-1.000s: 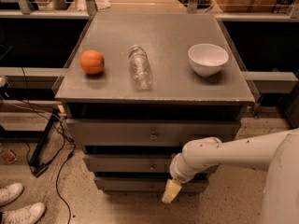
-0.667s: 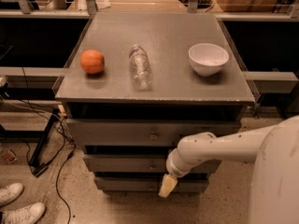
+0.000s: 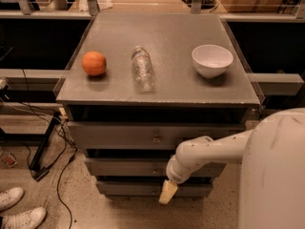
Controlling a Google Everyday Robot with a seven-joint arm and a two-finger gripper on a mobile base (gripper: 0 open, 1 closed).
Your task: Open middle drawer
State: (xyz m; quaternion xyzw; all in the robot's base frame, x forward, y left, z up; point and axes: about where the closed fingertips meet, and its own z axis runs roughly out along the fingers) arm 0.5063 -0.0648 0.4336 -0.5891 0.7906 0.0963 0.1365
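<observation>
The grey cabinet has three stacked flat-fronted drawers. The middle drawer [image 3: 124, 167] is the second one down and looks closed. Its centre knob is visible just left of my arm. My gripper [image 3: 167, 192] hangs from the white arm [image 3: 209, 151] that reaches in from the right. It sits in front of the cabinet, just below the middle drawer's front and over the lowest drawer [image 3: 128, 188], near the centre line. The top drawer [image 3: 119, 135] shows its small knob [image 3: 156, 139].
On the cabinet top [image 3: 167, 37] lie an orange [image 3: 94, 63], a clear plastic bottle [image 3: 142, 68] on its side and a white bowl [image 3: 212, 60]. Cables [image 3: 62, 161] and a black stand lie on the floor at left. Someone's white shoes [image 3: 16, 209] are at bottom left.
My arm and gripper have shifted a little to the left in front of the drawers. The drawers and the things on top have not moved.
</observation>
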